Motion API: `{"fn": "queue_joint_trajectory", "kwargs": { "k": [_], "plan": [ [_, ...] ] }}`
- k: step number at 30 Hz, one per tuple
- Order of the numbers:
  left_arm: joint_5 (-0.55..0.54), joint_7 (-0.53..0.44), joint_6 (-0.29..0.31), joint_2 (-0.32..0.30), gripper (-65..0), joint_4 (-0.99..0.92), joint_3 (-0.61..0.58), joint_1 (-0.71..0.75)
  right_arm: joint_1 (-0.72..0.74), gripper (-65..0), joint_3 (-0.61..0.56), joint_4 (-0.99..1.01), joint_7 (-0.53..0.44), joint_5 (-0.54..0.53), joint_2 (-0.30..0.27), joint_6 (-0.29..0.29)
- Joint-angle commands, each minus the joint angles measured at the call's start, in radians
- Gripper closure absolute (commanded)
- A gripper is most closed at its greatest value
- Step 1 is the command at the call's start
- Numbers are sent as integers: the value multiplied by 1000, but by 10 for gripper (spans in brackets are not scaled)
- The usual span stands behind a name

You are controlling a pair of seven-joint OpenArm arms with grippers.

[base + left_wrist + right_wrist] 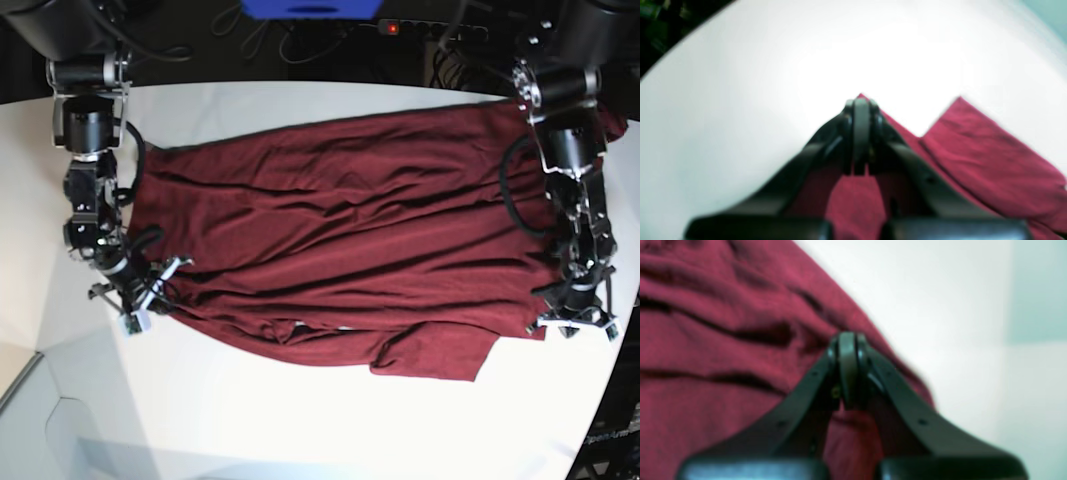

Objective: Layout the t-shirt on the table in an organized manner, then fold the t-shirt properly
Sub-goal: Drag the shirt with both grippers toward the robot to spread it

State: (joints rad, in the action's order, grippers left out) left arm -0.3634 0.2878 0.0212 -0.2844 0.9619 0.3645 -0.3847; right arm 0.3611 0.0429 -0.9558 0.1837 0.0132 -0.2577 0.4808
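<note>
Looking through the left wrist view, the left gripper [861,110] is closed on a corner of the shirt [987,160], above the white table [723,116]. In the right wrist view, the right gripper [847,346] pinches the wrinkled shirt [713,350] near its edge. In the base view, the shirt [350,240] lies spread across the table [300,420], with both grippers at its opposite ends.

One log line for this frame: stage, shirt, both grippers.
stage: laying out | t-shirt: spread on table, wrinkled, unfolded | left gripper: shut on shirt edge | right gripper: shut on opposite edge
</note>
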Motion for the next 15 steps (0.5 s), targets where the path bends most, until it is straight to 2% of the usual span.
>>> {"fn": "queue_joint_trajectory", "kwargs": {
  "k": [1,5,8,15],
  "plan": [
    [-13,-8,7,-16,-2,61,1,-6,25,0,4,-36,-26,-15,-10,-1],
    [-38,81,6,-14,-1,205,3,95,-9,0,4,-87,-26,-17,-7,-1],
    [-38,120,6,-14,-1,243,1,149,-46,0,4,-121,-26,-19,11,-1],
    [-33,130,6,-14,-1,222,1,204,-122,0,4,-147,-25,-19,59,-1]
  ]
}}
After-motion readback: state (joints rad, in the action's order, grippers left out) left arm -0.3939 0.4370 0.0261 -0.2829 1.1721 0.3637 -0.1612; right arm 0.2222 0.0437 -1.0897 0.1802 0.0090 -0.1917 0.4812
